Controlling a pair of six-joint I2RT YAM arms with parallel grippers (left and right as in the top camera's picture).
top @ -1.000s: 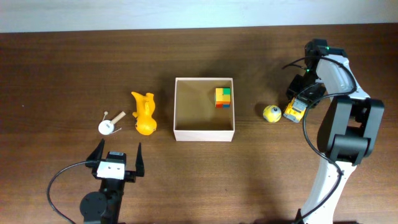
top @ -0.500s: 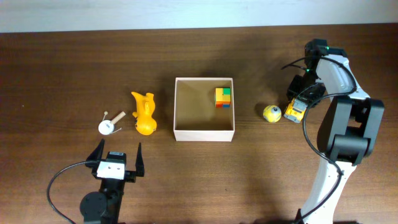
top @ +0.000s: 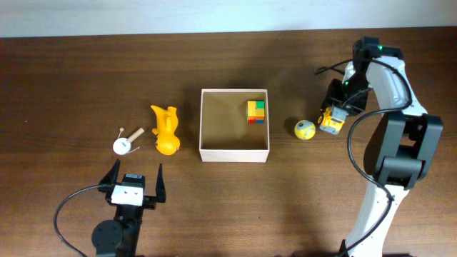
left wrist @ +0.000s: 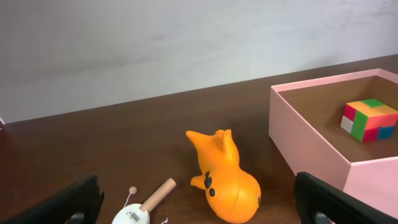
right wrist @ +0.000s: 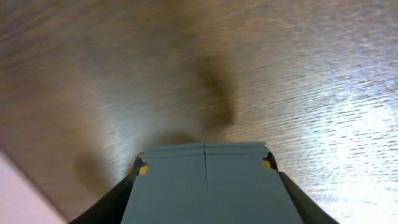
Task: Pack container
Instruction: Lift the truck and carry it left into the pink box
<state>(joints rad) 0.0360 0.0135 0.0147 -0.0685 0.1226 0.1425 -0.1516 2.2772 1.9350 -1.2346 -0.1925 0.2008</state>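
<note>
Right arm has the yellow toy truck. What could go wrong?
1. The yellow ball lies beside the yellow toy truck in the right gripper, between it and the container; a low carry could send it rolling.
2. The multicoloured cube occupies the container corner nearest that gripper; the truck may land on it.

Orange toy (top: 165, 133), white disc (top: 121, 146); ball (top: 304, 129) nr toy truck (top: 330, 123).

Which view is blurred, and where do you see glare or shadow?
Right wrist view: the table is smeared by blur, glare at lower right, a dark shadow mid-frame; the held toy vehicle looks sharper. Overhead and left wrist views: sharp, evenly lit.
</note>
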